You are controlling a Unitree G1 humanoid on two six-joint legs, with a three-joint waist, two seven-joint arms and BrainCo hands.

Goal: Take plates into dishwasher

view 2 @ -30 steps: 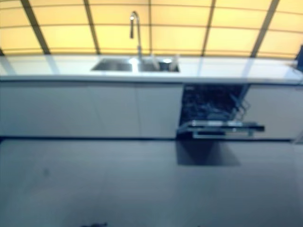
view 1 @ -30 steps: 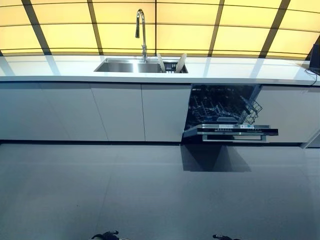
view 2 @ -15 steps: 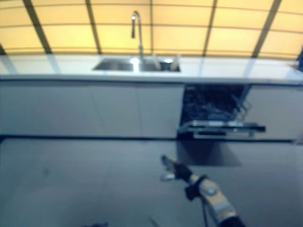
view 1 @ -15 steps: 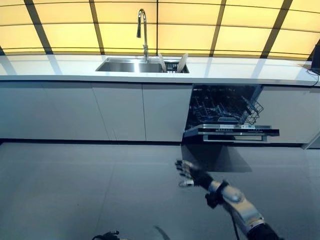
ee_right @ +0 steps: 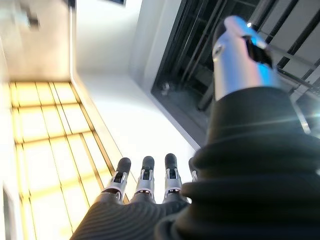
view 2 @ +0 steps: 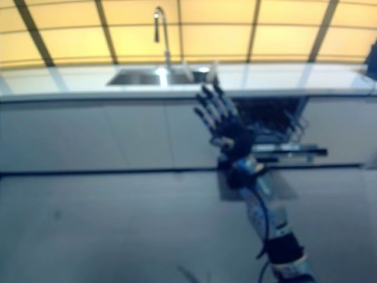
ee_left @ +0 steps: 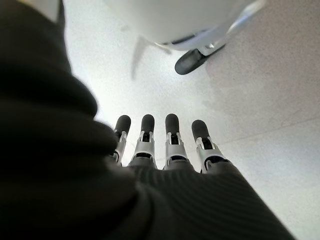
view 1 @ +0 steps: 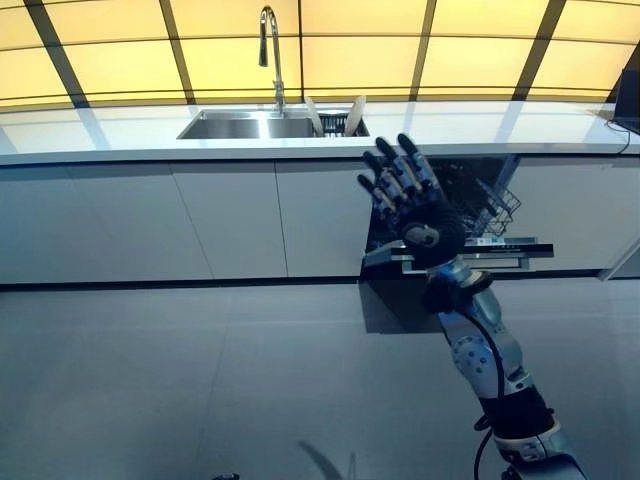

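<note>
Two pale plates (view 1: 355,114) stand on edge in a dark rack at the right end of the sink (view 1: 235,124). Below and to the right of them the dishwasher (view 1: 487,205) is open, its wire rack showing above the lowered door (view 1: 500,249). My right hand (view 1: 420,212) is raised in the air in front of the dishwasher, fingers spread and straight, holding nothing; it also shows in its wrist view (ee_right: 145,182). My left hand (ee_left: 170,150) shows only in its wrist view, fingers straight, pointing down at the floor, empty.
A long white counter (view 1: 120,135) with a tall tap (view 1: 268,45) runs across the back, with closed white cupboard fronts (view 1: 225,215) below. Grey floor (view 1: 180,380) lies between me and the cupboards. A dark object (view 1: 628,95) stands at the counter's far right.
My right arm has swung up from low over the floor to the height of the dishwasher opening, fingers spread. The view has shifted a little.
</note>
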